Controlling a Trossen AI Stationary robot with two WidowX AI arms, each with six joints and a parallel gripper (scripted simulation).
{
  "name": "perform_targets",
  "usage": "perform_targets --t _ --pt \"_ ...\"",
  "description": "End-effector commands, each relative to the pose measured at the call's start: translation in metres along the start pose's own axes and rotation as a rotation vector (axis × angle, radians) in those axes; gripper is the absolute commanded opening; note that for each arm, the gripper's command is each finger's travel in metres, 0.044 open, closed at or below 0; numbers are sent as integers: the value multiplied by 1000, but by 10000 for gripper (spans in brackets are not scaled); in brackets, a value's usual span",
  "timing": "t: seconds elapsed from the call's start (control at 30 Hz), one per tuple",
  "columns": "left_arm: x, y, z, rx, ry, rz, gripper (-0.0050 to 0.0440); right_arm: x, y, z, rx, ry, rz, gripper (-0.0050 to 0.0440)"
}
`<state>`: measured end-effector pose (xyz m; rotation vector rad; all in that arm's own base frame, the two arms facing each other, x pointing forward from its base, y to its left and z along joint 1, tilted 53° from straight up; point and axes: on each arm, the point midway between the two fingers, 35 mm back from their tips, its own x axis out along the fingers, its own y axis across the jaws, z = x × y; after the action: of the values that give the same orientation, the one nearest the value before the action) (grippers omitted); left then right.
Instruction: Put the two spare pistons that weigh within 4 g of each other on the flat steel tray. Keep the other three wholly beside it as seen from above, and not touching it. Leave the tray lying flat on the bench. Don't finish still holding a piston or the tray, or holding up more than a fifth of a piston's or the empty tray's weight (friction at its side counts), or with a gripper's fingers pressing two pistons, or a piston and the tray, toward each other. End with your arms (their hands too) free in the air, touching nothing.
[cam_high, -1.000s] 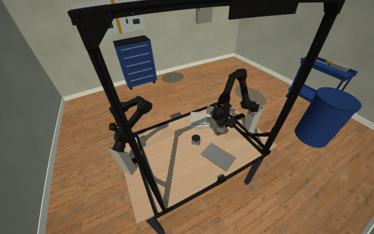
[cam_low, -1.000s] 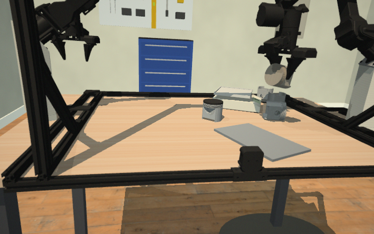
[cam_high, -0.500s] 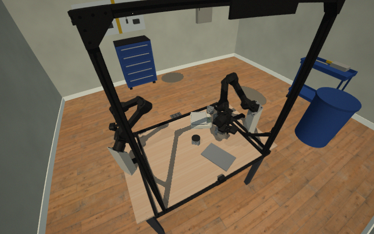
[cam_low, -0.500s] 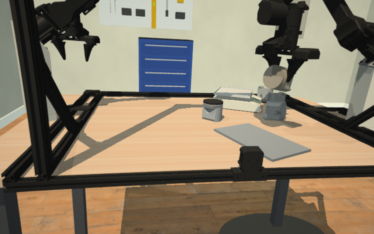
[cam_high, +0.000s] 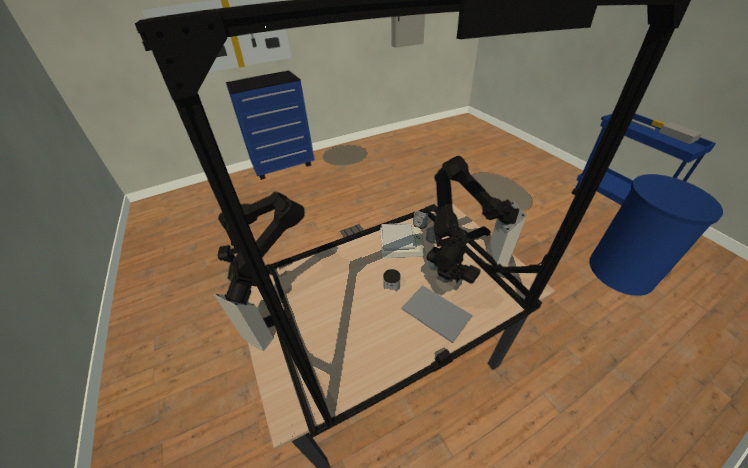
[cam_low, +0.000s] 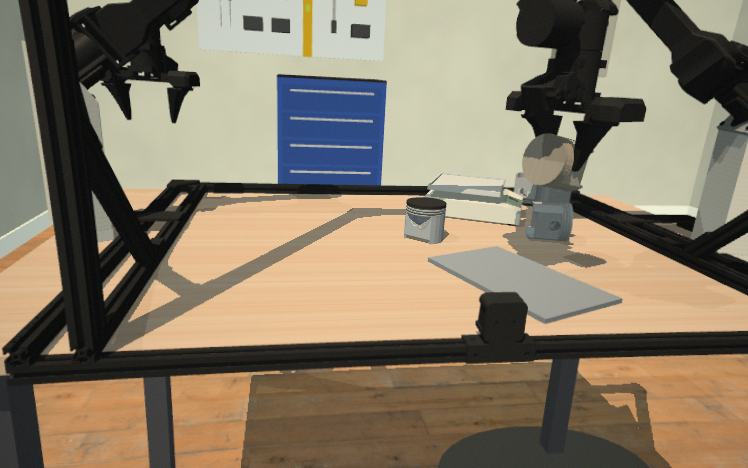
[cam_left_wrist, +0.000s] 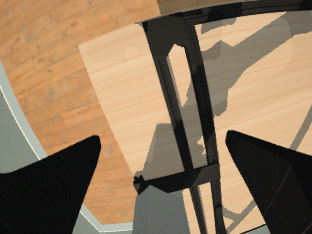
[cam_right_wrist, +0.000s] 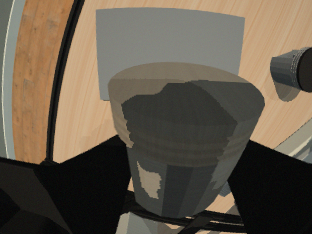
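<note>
My right gripper (cam_low: 558, 150) (cam_right_wrist: 176, 133) is shut on a piston (cam_low: 543, 161) (cam_right_wrist: 182, 185), held tilted above the bench with its round crown toward the exterior camera. The flat steel tray (cam_high: 436, 313) (cam_low: 524, 281) (cam_right_wrist: 170, 40) lies on the bench with nothing on it. A dark-topped piston (cam_high: 391, 281) (cam_low: 424, 221) (cam_right_wrist: 285, 70) stands upright beside the tray. Another piston (cam_low: 543, 221) lies on its side below the held one. Two more pistons, one of them (cam_high: 420, 219) (cam_low: 521, 183) at the scale's far side, are partly hidden. My left gripper (cam_low: 151, 119) (cam_left_wrist: 164, 139) is open and empty, high at the far left.
A white scale (cam_high: 397, 237) (cam_low: 477, 210) stands at the back, near the pistons. Black frame rails (cam_low: 275, 354) border the bench, and a small black camera block (cam_high: 442, 355) (cam_low: 500, 317) sits on the front rail, close to the tray.
</note>
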<state>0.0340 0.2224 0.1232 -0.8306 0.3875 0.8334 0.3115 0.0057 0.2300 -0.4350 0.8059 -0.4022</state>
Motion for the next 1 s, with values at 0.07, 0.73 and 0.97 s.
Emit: perform_targets --t 0.07,0.73,0.97 --pt "0 0 0 0 0 -2 440 -2 20 25 3 -7 -1 158" --pt "0 0 0 0 0 -2 440 -1 54 67 -25 129 81 158" --pt "0 0 0 0 0 -2 440 -1 55 67 -41 211 133 158"
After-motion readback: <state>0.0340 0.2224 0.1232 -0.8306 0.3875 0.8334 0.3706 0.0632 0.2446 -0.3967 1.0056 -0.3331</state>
